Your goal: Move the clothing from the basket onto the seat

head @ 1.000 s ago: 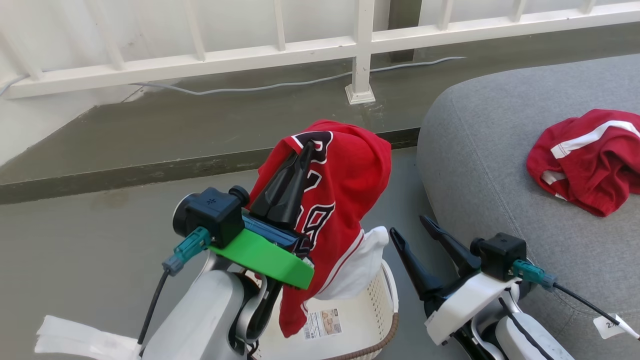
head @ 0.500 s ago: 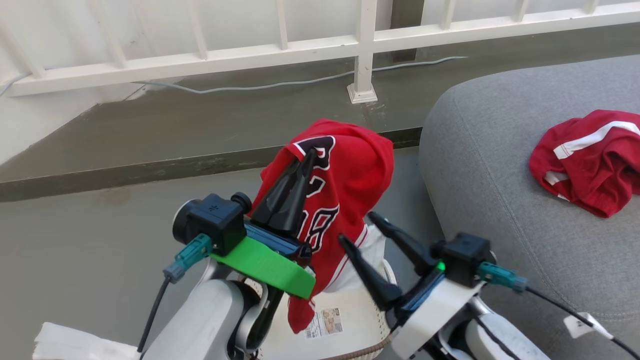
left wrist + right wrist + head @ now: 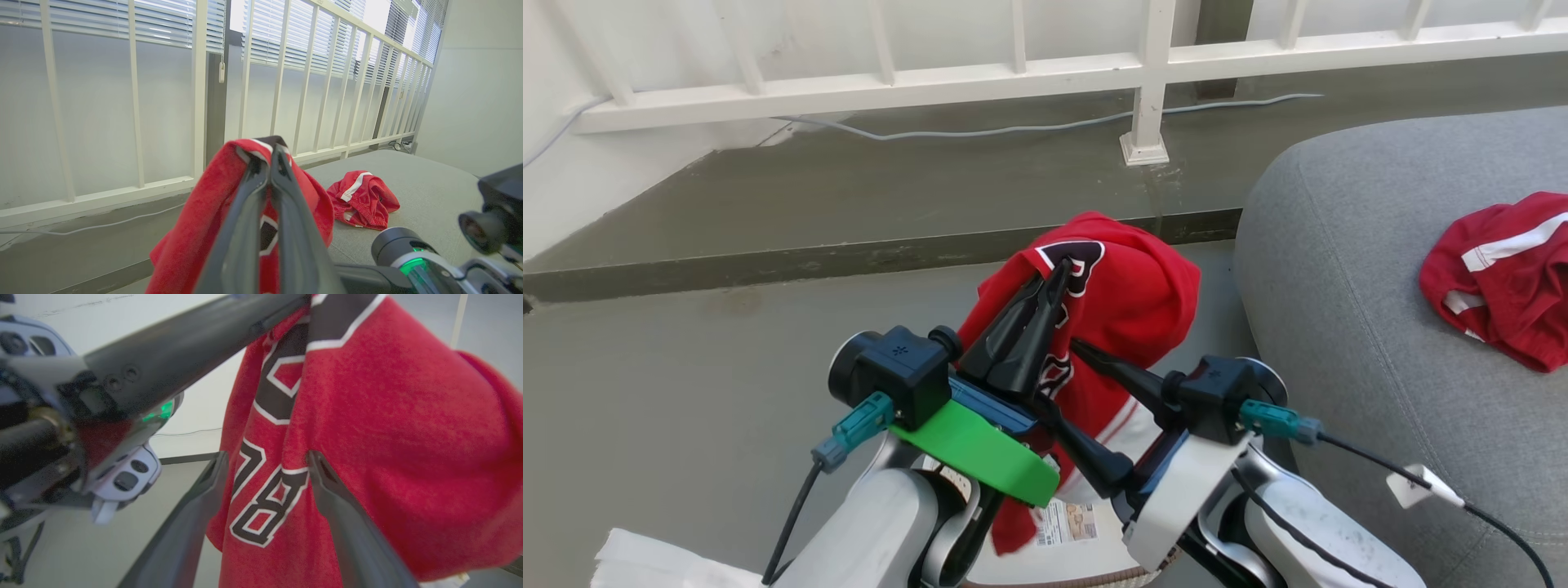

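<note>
Clothing: 1 numbered jersey is hanging over the basket, and 1 garment is lying on the seat.
I am seeing my left gripper pinching the jersey's top fold, while my right gripper is hovering spread wide just beside the number print.

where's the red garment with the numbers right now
In the head view's centre, the numbered garment hangs from the shut left pincer above the basket, left of the seat, with the open right pincer beside it.

Bright, soft daylight through glaring blinds; slight blur on the near clothing.
</note>
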{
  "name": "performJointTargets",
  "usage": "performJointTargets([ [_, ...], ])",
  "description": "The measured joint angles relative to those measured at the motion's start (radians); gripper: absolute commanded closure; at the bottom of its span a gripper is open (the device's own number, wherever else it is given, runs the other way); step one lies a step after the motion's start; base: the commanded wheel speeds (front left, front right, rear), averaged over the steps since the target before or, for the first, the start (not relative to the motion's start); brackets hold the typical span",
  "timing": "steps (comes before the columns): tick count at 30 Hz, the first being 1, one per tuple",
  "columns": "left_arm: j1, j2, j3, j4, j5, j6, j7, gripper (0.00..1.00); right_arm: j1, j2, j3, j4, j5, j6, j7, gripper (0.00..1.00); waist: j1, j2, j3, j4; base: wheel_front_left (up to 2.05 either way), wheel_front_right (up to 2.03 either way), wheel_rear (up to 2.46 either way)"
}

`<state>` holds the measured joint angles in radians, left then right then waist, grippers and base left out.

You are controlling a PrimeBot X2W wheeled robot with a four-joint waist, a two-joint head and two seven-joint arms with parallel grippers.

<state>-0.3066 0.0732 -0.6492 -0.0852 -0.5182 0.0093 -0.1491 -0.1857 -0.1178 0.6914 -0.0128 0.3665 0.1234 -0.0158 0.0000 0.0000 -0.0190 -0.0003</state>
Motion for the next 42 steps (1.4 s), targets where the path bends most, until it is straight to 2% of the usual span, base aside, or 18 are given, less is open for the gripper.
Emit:
performJointTargets([
  [3,0.000,0.000,-0.002,-0.013,0.000,0.000,0.000,1.00,-0.021,0.003,0.008,0.027,0.005,0.000,0.001,0.00,0.0000,0.0000,0.002,0.004,0.00,0.00,0.00],
  [4,0.000,0.000,-0.003,-0.019,0.000,0.000,0.000,1.00,-0.028,0.004,0.011,0.038,0.004,0.000,0.001,0.10,0.0000,0.0000,0.003,0.005,0.00,0.00,0.00],
  [5,0.000,-0.001,-0.004,-0.022,0.000,0.000,0.000,1.00,-0.035,0.006,0.009,0.046,0.006,0.000,-0.001,0.56,0.0000,0.0000,0.004,0.006,0.00,0.00,0.00],
  [6,0.000,-0.001,-0.005,-0.023,0.000,0.000,0.000,1.00,-0.041,0.011,0.008,0.053,0.009,0.000,-0.001,0.74,0.0000,0.0000,0.004,0.007,0.00,0.00,0.00],
  [7,0.000,-0.001,-0.006,-0.023,0.000,0.000,0.000,1.00,-0.047,0.014,0.008,0.063,0.009,0.000,-0.001,1.00,0.0000,0.0000,0.005,0.008,0.00,0.00,0.00],
  [19,0.000,0.000,-0.020,-0.037,0.001,0.000,0.012,1.00,-0.091,0.024,0.012,0.117,0.057,0.000,-0.032,1.00,0.0000,0.0000,0.011,0.015,0.00,0.00,0.00],
  [20,0.000,0.000,-0.020,-0.039,0.001,0.000,0.012,0.62,-0.098,0.024,0.012,0.117,0.058,0.000,-0.037,1.00,0.0000,0.0000,0.011,0.014,0.00,0.00,0.00],
  [21,0.000,0.000,-0.020,-0.041,0.001,0.000,0.012,0.31,-0.105,0.024,0.012,0.117,0.059,0.000,-0.040,1.00,0.0000,0.0000,0.011,0.014,0.00,0.00,0.00],
  [22,0.000,0.000,-0.020,-0.041,0.001,0.000,0.012,0.07,-0.105,0.024,0.012,0.117,0.059,0.000,-0.040,1.00,0.0000,0.0000,0.011,0.014,0.00,0.00,0.00],
  [23,0.000,0.000,-0.020,-0.042,0.001,0.000,0.012,0.00,-0.111,0.024,0.012,0.118,0.062,0.000,-0.047,1.00,0.0000,0.0000,0.011,0.013,0.00,0.00,0.00],
  [34,0.003,0.020,-0.036,-0.041,0.007,0.000,0.037,0.00,-0.125,0.013,-0.037,0.154,0.075,0.001,-0.081,1.00,0.0000,0.0000,0.013,-0.003,0.00,0.00,0.00],
  [42,0.038,0.063,-0.074,-0.035,0.046,-0.002,0.079,0.00,-0.135,-0.016,-0.093,0.194,0.086,-0.001,-0.104,1.00,0.0000,0.0000,0.016,-0.021,0.00,0.00,0.00],
])
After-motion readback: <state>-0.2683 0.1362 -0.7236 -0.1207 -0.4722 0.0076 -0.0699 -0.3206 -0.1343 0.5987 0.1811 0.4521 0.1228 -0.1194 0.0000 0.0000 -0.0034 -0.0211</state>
